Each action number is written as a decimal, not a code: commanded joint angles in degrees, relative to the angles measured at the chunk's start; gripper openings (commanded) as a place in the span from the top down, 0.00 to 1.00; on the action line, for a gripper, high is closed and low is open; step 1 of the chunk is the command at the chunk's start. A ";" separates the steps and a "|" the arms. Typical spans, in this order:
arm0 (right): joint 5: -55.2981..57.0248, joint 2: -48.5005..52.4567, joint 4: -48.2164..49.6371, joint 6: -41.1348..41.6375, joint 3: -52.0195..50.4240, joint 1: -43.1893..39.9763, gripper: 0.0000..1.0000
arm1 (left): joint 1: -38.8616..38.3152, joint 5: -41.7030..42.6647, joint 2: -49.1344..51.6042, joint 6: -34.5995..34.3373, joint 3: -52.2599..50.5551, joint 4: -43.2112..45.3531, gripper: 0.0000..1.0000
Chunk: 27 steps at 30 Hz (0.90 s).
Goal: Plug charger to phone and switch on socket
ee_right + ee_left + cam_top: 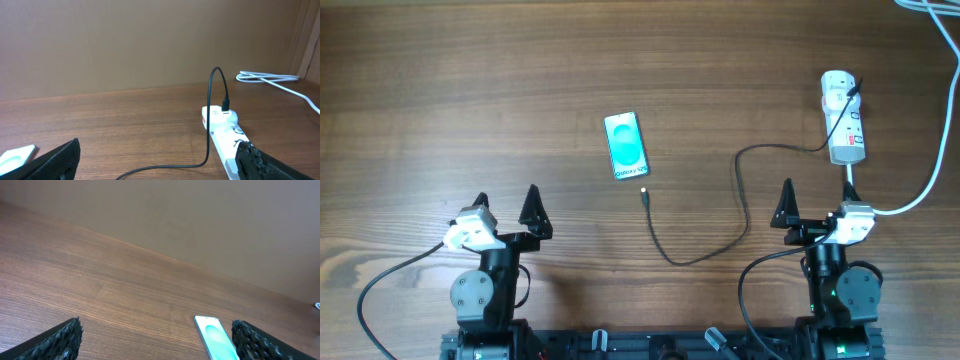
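The phone (626,146) lies face up mid-table, its teal screen lit; the left wrist view shows it (216,337) low and just inside the right finger. The charger (747,215), a thin black cable, runs from the top of the white socket (842,117) and loops down across the table. Its connector tip (644,195) rests just below the phone, apart from it. In the right wrist view the cable (208,135) arches up from the socket (225,132). My left gripper (507,208) and right gripper (815,208) both stand open and empty near the front edge.
A thick white cord (945,130) runs from the socket's near end past my right arm and up the table's right side to the far corner, where it bunches (270,79). A plain wall stands behind the table's far edge.
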 commanded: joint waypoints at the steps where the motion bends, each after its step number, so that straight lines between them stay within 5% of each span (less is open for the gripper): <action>1: -0.48 -0.31 0.17 -0.15 -0.07 0.28 0.00 | 0.48 -0.55 -0.61 0.50 -0.17 -0.46 0.00; 27: -0.48 -0.31 0.17 -0.17 -0.07 0.28 0.00 | 0.48 -0.55 -0.61 0.50 -0.17 -0.48 0.00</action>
